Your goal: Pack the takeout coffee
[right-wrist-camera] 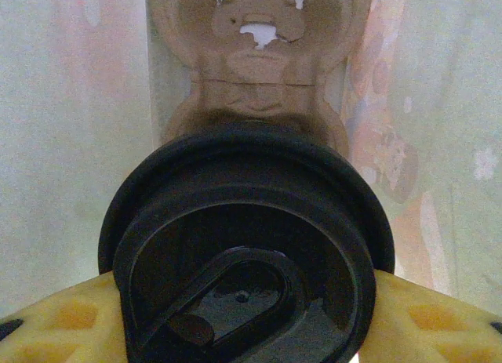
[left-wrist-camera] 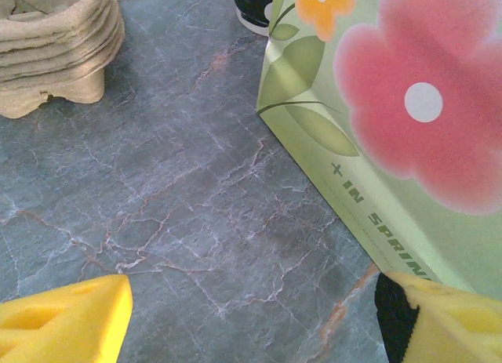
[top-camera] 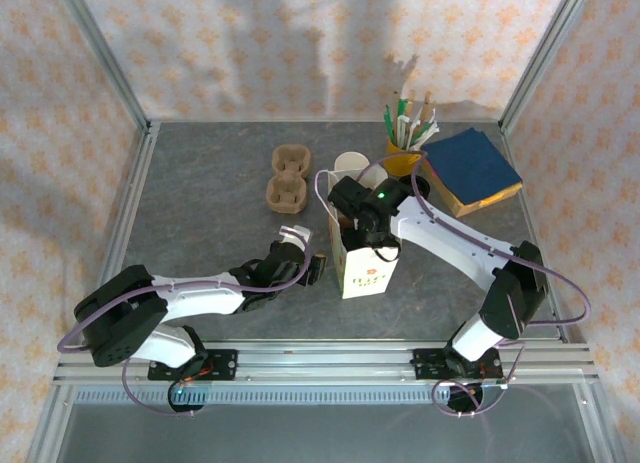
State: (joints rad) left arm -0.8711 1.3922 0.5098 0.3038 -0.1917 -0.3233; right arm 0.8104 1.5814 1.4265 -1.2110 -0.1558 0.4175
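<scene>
The takeout coffee's round black lid (right-wrist-camera: pixel 247 253) is held between the yellow pads (right-wrist-camera: pixel 55 324) of my right gripper (right-wrist-camera: pixel 247 316), which is shut on the cup. The cup's wall is hidden under the lid. It hangs inside the flowered paper bag (top-camera: pixel 365 268), above a brown cardboard cup carrier (right-wrist-camera: pixel 255 73) lying in the bag. From above, my right gripper (top-camera: pixel 357 223) reaches down into the bag's open top. My left gripper (top-camera: pixel 315 271) stands open low over the table at the bag's left side, its right pad (left-wrist-camera: pixel 439 316) near the bag's side.
A stack of brown cup carriers (top-camera: pixel 288 178) lies behind the bag to the left. White cups (top-camera: pixel 358 168), a yellow cup of sticks and straws (top-camera: pixel 405 148) and a blue pile (top-camera: pixel 470 168) stand at the back right. Metal frame posts edge the table.
</scene>
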